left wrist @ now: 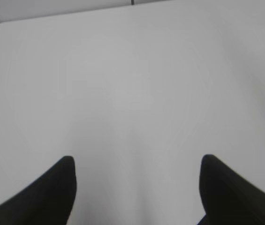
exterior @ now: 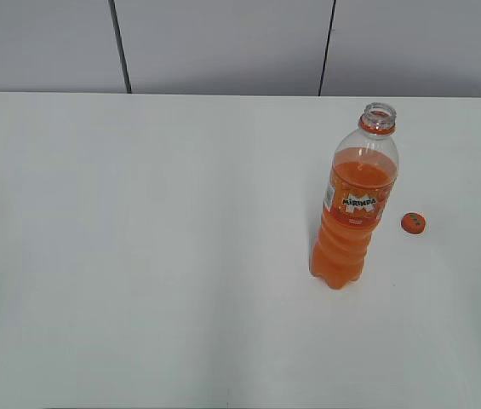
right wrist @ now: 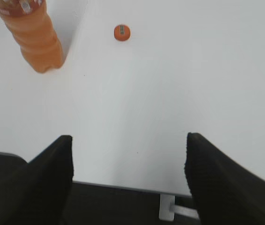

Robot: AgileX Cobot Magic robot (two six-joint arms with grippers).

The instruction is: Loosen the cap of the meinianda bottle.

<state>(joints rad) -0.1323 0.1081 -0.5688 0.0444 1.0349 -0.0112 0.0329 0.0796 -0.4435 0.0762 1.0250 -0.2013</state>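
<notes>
Cap off, bottle open, both arms drawn back to the near edge.

Nearest, the right gripper hangs over the near edge of the table, its fingers spread wide and holding nothing; the left gripper likewise has wide, empty fingers over bare table, with no task thing in its view. Farther in, on the right half, the bottle stands upright on its lobed base, mouth bare above the orange neck ring, so the drink sits safely while uncapped. Its label reads "Mirinda". Just beyond and to its right the cap lies flat on the table, apart from the bottle, dark marks on top too small to read. By this lay the loosening looks done.
</notes>
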